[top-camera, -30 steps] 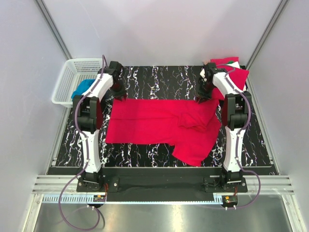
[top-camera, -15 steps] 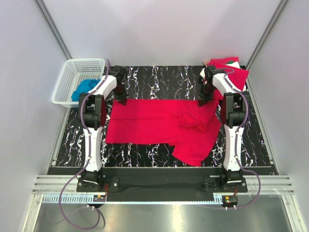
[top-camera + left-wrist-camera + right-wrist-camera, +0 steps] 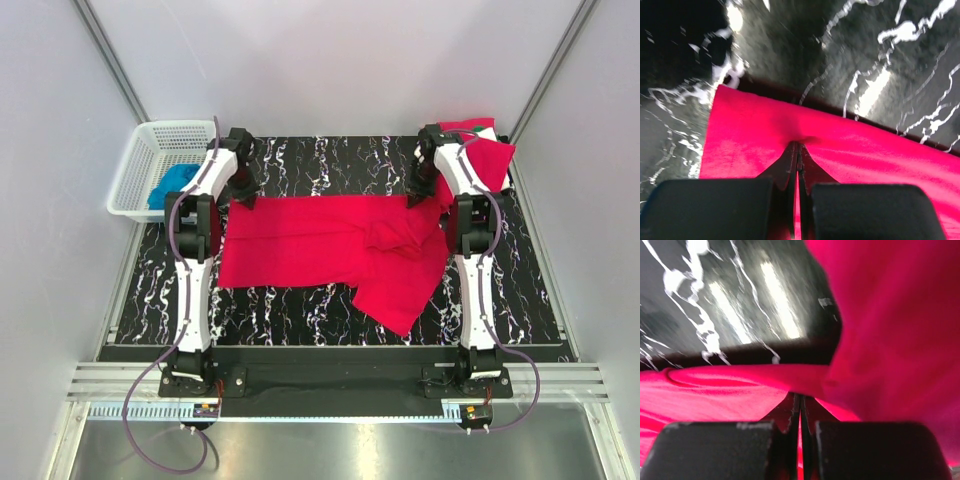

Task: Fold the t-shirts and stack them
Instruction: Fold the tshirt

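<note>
A bright red t-shirt (image 3: 320,245) lies spread across the black marbled table, one part trailing toward the near right. My left gripper (image 3: 241,197) is shut on the shirt's far left edge; in the left wrist view its jaws pinch the red cloth (image 3: 799,145). At the far right corner of the same shirt my right gripper (image 3: 418,197) is shut on the fabric, and the right wrist view shows the red hem (image 3: 801,395) clamped between its jaws. More red t-shirts (image 3: 480,150), one showing white and green, sit at the far right corner.
A white mesh basket (image 3: 135,170) with a blue cloth (image 3: 172,182) inside stands off the table's far left corner. Grey walls with metal rails close in the left, right and back sides.
Both grippers have closed onto the shirt's far edge. That edge has shifted a little toward the back of the table, drawing the cloth tauter between them.
</note>
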You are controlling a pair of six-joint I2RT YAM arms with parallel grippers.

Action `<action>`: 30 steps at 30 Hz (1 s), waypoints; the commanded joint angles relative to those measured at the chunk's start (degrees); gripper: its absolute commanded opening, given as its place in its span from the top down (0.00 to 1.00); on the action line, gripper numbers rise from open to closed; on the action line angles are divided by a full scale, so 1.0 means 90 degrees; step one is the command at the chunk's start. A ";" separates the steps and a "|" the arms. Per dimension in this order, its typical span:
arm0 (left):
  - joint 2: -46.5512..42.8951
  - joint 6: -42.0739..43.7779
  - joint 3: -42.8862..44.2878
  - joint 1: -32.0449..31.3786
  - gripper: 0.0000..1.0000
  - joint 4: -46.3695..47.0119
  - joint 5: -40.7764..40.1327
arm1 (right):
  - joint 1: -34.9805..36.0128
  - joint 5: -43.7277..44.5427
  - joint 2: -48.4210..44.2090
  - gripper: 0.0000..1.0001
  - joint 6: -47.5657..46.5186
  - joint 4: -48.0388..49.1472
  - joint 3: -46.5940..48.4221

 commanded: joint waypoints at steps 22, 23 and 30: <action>-0.2979 0.0174 -0.1849 0.0098 0.60 0.0830 0.1466 | -0.0015 -0.0945 -0.3394 0.56 -0.0063 0.0476 -0.1614; -0.3271 0.0164 -0.2159 0.0097 0.60 0.0811 0.1592 | -0.0006 -0.0839 -0.3831 0.55 -0.0034 0.0555 -0.1860; -0.5244 -0.0011 -0.4552 -0.0069 0.60 0.1084 0.1457 | 0.0004 -0.1160 -0.5864 0.55 0.0511 0.1198 -0.5100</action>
